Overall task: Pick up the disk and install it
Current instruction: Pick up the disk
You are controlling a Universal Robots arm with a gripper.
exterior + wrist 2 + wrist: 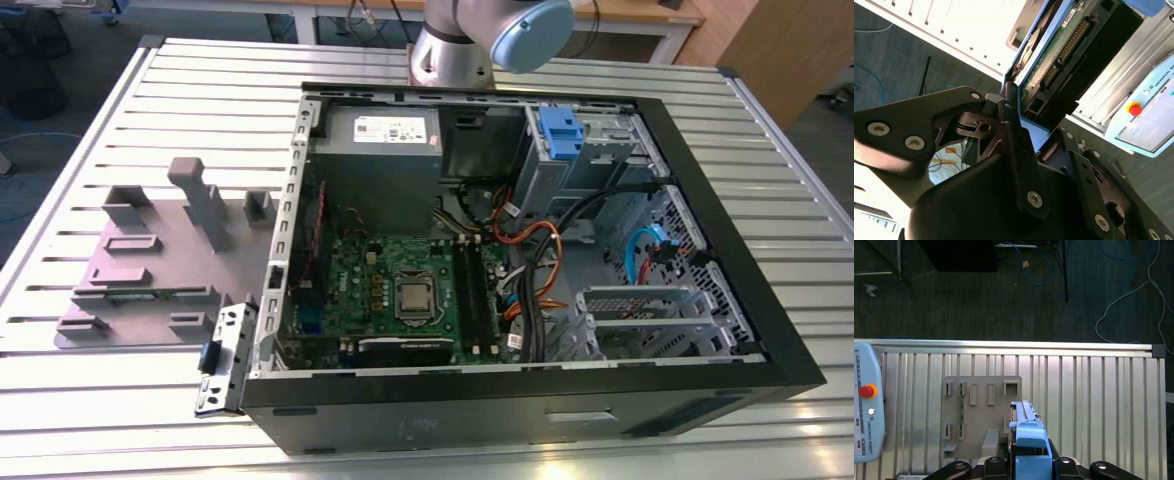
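Nearest the lens in the second wrist view, the pincer (1026,125) is seen clamped narrowly on the disk (1054,55), gripped at the edge of its blue carrier bracket. The disk is thus held in the pincer and is not lying on the table. Its green circuit-board side and connector row are turned toward this camera. Its long axis is carried straight out from the palm, away from the wrist.

In the first wrist view the bracket end is seen projecting between the finger links. It is placed above the edge of a grey fixture plate (979,415) laid on the slatted table (1104,405); it is held well above the table top. A teach pendant (865,410) is seen at one end of the table.

In the exterior view the open computer case (534,415) is set on the same table, to the exterior view's right of the plate. Its drive bay, marked by a fixed blue latch (558,132), is placed in the far corner beside the power supply (384,150). The arm (487,35) is stood just behind. Installing is judged not yet done.
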